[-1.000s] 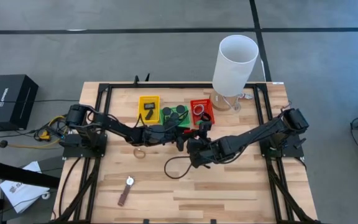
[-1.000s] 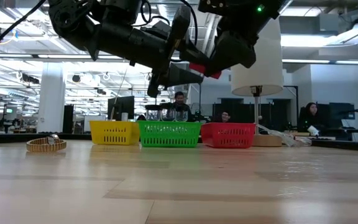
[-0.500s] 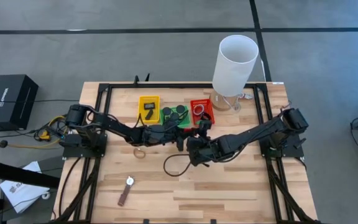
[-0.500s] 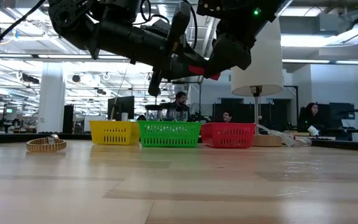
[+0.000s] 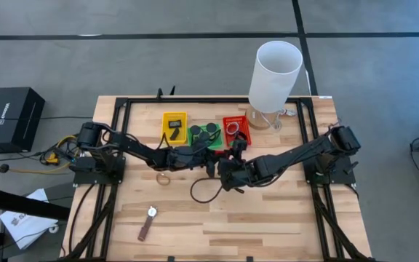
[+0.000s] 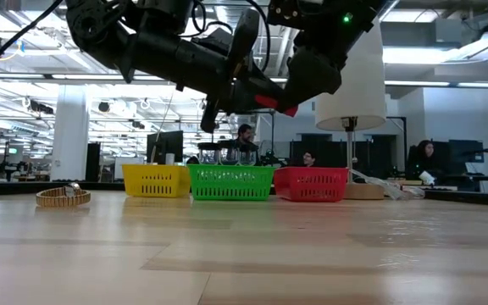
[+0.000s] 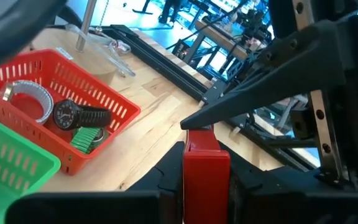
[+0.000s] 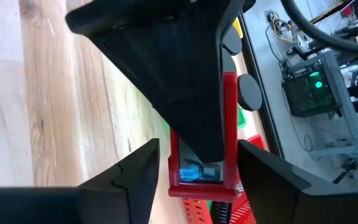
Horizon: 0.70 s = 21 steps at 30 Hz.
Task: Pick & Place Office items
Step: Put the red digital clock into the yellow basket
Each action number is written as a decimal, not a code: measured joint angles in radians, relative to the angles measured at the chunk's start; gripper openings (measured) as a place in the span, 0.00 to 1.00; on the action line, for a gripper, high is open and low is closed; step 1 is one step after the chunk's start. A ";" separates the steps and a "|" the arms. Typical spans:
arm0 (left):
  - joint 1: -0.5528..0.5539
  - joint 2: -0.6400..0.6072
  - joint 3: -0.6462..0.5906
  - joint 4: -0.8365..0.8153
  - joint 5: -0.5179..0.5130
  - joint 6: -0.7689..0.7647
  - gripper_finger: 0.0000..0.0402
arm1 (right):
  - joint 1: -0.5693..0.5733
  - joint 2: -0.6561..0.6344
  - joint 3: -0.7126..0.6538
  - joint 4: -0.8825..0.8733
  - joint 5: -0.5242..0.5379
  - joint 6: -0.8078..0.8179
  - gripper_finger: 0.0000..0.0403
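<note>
My left gripper clenches a red rectangle [image 7: 206, 163] above the table [image 5: 268, 218], near the red tray [image 5: 236, 133]; my right gripper has opened around it.

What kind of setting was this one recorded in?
Most likely a robotics lab inside an open-plan office: a wooden table on a black frame carries both arms, and the low view shows people seated at desks behind it under exposed ceiling ducts.

red rectangle [image 7: 206, 163] bottom cut off by frame edge, small items in red tray [image 7: 98, 99] partly hidden
</note>
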 joint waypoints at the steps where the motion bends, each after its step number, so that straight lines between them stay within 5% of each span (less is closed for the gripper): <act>1: 0.000 0.000 0.000 0.000 0.000 0.013 0.11 | 0.000 0.000 0.000 -0.001 0.000 0.012 0.50; 15: 0.039 -0.001 0.000 -0.150 -0.010 0.024 0.12 | 0.000 0.001 0.000 -0.026 0.001 0.066 0.54; 21: 0.062 -0.112 -0.019 -0.257 -0.011 0.057 0.14 | 0.000 0.001 0.000 -0.049 0.000 0.102 0.51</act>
